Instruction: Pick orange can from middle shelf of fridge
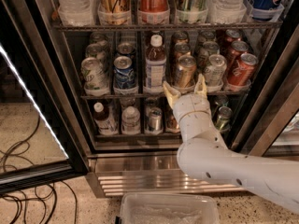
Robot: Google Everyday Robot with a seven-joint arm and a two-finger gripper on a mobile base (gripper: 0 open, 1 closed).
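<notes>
The orange can point(185, 71) stands upright at the front of the middle shelf point(154, 96) of the fridge point(154, 171), with more coppery cans in a row behind it. My gripper point(185, 91) is open just below and in front of this can, at the shelf's front rail. Its two tan fingertips point(170, 93) point up, one on each side of the can's base. The fingers do not grip the can.
A bottle point(154, 65) stands left of the orange can, a silver can point(215, 70) right of it, red cans point(243, 70) further right. A blue can point(124, 72) is at left. The open glass door point(32, 125) is at left. A clear bin point(168, 209) sits on the floor.
</notes>
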